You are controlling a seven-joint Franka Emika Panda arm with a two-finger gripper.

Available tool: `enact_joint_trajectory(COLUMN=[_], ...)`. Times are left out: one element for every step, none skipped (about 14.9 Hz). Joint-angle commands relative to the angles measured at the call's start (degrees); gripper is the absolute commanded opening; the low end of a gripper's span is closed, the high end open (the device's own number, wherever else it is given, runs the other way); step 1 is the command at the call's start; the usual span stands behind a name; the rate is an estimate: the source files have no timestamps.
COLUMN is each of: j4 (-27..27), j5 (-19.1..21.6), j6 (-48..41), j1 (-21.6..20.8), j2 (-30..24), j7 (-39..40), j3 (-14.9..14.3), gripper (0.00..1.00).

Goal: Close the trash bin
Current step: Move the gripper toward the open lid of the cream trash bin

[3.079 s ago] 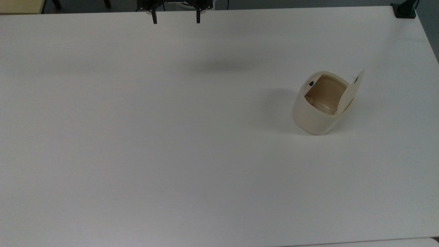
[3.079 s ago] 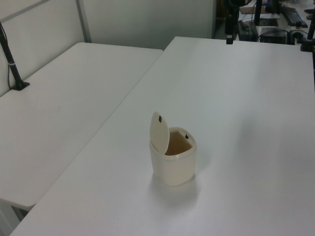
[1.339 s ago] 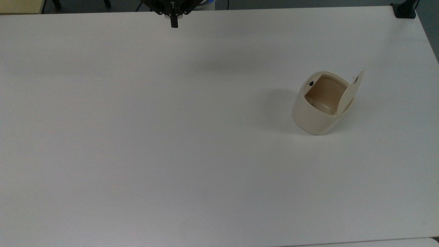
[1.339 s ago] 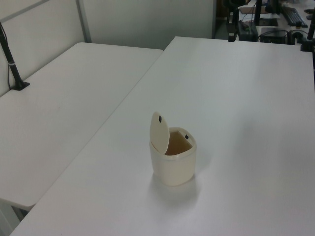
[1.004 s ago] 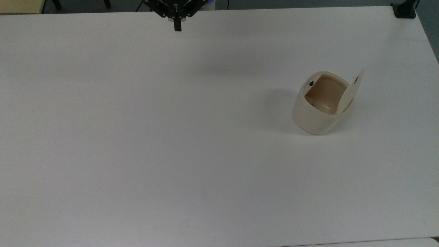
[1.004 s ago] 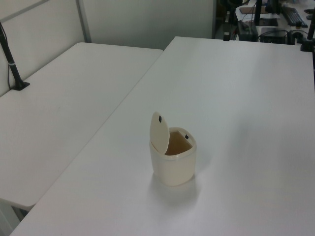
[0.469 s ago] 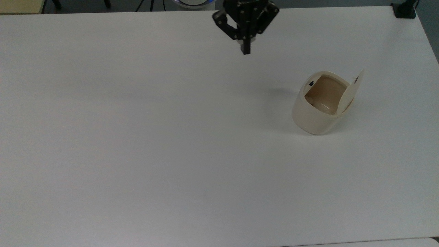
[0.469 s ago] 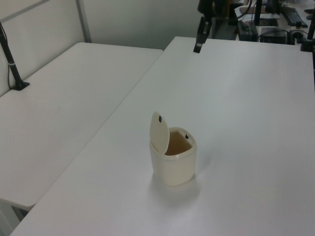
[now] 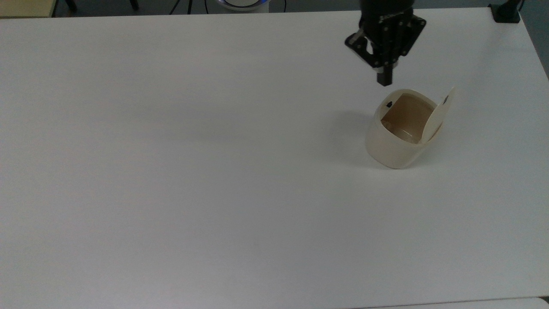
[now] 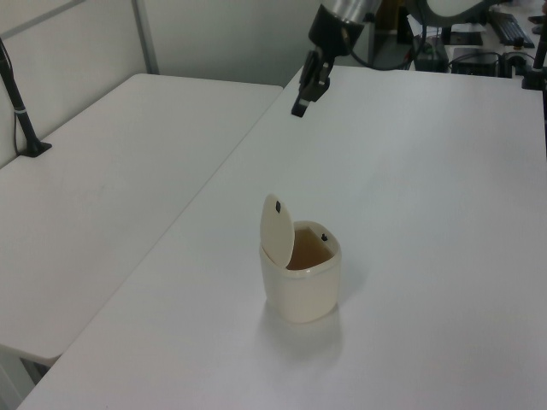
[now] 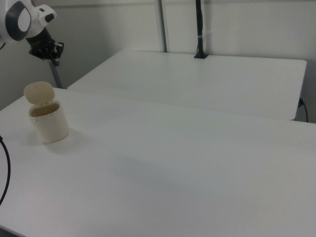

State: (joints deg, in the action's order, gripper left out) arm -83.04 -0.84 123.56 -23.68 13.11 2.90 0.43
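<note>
Right of centre in the top view, a little above the middle, stands the trash bin [image 9: 396, 137] on the white table [image 9: 171, 171]; in the left view it sits low in the middle, and in the right view at the far left edge. Its body is upright, long axis vertical, tan mouth facing up. The lid [image 9: 438, 115] is raised nearly on edge at the rim on the top view's right, so its inner face looks toward the top view's left, across the opening; a small black mark [image 9: 389, 104] sits on the opposite rim.

Judging by that stance, the main risk is a push landing on the wrong face of the lid or too low on the wall: the bin looks light and could slide or tip rather than the lid swinging down. A push from the opening side would fold the lid further back.

Just above the bin in the top view hangs the gripper [image 9: 384, 79], well off the table in the left view [image 10: 299, 106], its fingers pressed together into one black tip, holding nothing.
</note>
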Motion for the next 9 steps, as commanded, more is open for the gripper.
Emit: enact_joint_trajectory(j4=[2.1, 2.1, 2.1, 2.1, 2.1, 2.1, 2.1, 2.1, 2.0], j5=[0.3, 0.2, 0.1, 0.1, 0.0, 0.0, 0.0, 0.0, 0.0], j6=[8.4, 11.1, 13.1, 14.6, 15.9, 16.6, 16.8, 16.8, 16.8], j1=[-0.4, -0.4, -0.5, -0.5, -0.5, -0.5, -0.5, -0.6, -0.6], j2=[4.2, 5.1, 6.0, 6.7, 7.5, 8.0, 8.2, 8.3, 8.9], j7=[2.2, 2.6, 3.2, 3.8, 4.2, 4.6, 4.7, 5.4, 6.6], j3=[3.2, 4.1, 5.0, 5.9, 6.9, 7.6, 8.0, 8.4, 8.7], gripper=[0.00, 0.00, 0.00, 0.00, 0.00, 0.00, 0.00, 0.00, 0.00])
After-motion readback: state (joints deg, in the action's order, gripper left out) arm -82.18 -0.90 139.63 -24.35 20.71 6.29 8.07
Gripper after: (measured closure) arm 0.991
